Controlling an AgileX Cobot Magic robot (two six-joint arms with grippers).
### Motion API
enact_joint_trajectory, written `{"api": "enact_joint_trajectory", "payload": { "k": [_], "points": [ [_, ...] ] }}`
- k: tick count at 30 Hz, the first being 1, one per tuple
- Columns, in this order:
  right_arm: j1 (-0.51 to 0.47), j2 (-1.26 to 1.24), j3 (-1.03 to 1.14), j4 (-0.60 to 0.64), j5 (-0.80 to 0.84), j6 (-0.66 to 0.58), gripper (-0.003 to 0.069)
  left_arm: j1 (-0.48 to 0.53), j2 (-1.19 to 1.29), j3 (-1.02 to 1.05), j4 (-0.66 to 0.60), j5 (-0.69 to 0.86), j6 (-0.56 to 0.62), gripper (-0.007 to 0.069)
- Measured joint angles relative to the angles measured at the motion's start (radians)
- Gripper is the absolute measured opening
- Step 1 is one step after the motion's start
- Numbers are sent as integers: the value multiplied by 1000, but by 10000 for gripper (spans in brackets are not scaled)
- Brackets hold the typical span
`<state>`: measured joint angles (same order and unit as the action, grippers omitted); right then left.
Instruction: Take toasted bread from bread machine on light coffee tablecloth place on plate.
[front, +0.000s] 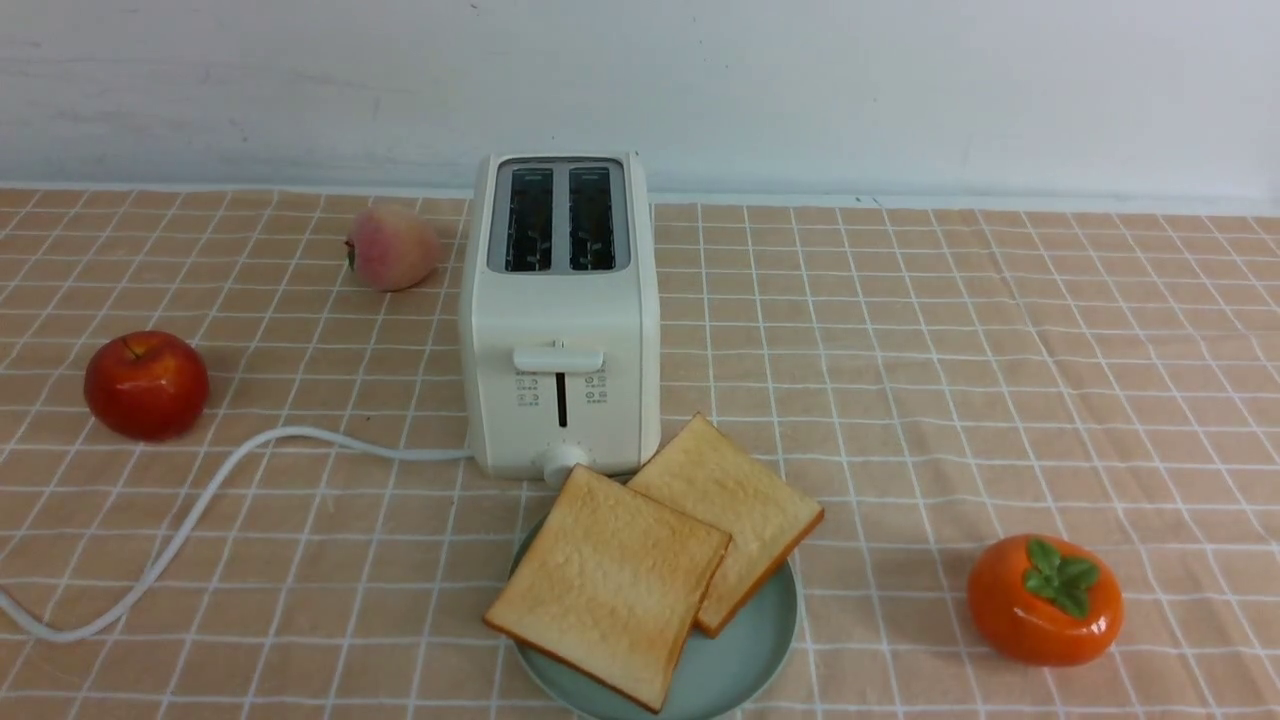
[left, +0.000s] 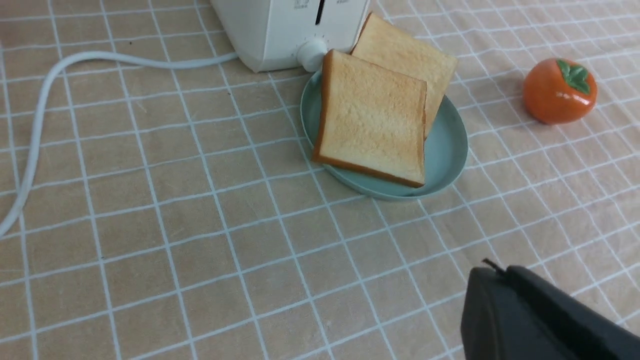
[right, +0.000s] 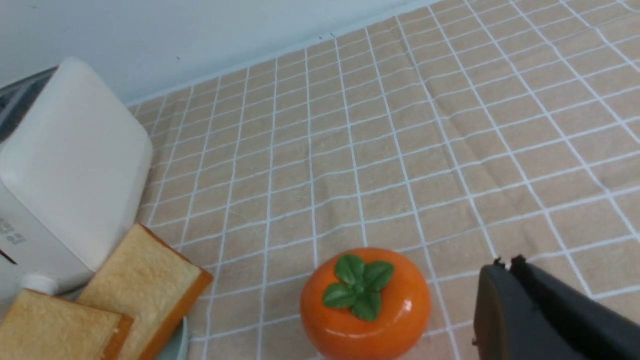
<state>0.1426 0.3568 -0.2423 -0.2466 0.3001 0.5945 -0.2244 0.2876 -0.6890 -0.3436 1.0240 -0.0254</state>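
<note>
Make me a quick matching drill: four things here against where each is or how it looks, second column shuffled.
1. Toaster
2. Bread
3. Apple
4. Persimmon

A. Orange, with green leaves on top
B. Both slots empty
C. Two slices, overlapping on the plate
D. Red, left of the toaster

Pairs: 1-B, 2-C, 3-D, 4-A

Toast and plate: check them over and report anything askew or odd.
Both slices sit crooked. The nearer slice of toast pokes past the near-left rim of the plate and partly overlaps the farther slice, which overhangs the far-right rim. No damage or spill shows.
</note>
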Motion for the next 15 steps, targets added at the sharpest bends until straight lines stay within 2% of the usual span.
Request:
{"api": "enact_joint_trajectory", "payload": {
  "k": [6,15],
  "points": [
    [0,-4,41,-39,-108,21,34,0,-107,7,-15,14,-100,-14],
    [0,-4,41,-80,-156,24,59,0,-115,7,-17,69,-116,-14]
  ]
}}
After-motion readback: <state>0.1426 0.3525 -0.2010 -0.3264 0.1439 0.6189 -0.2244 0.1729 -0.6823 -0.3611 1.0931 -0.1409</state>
